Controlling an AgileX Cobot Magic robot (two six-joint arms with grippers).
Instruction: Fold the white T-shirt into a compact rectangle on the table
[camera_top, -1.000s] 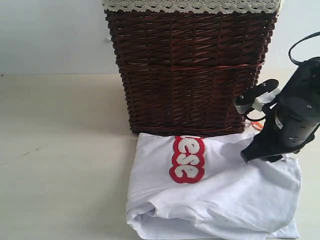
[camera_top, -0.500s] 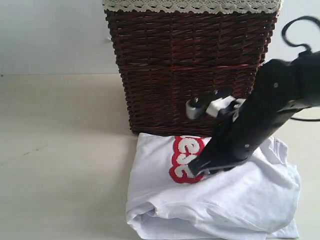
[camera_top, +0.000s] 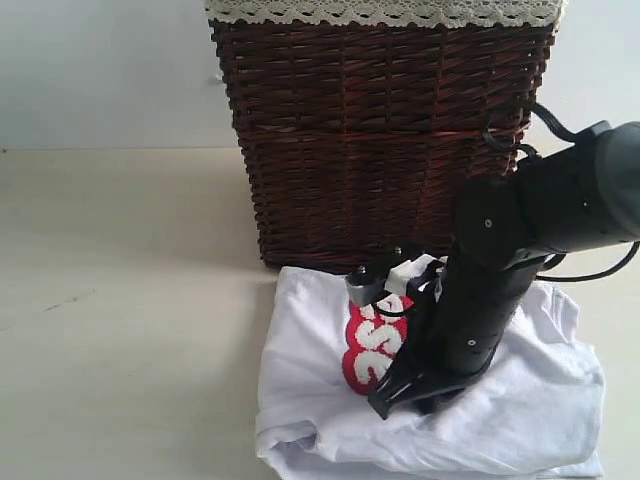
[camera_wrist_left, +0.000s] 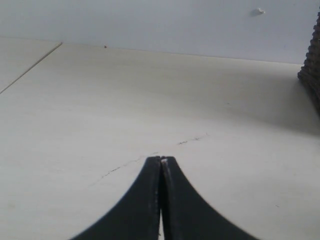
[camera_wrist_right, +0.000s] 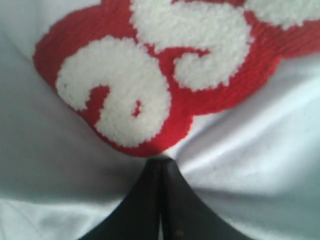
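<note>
The wicker basket (camera_top: 380, 140) blocks behind the white T-shirt (camera_top: 300, 350); the table (camera_top: 120, 300) leftward lies open.

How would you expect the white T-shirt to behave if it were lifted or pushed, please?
Probably floppy: the white T-shirt lies in soft folds, and creases gather where the shut right tool seems to touch it. Likely light, being thin cloth, so a lifted corner would drape. Pushed, it would probably bunch rather than slide whole across the table.

A lab bench staged as a laundry corner: bare cream table (camera_top: 120, 300), blank pale wall (camera_top: 100, 70), a lace-trimmed wicker basket (camera_top: 380, 140), and a black robot arm (camera_top: 500, 270) working there.
</note>
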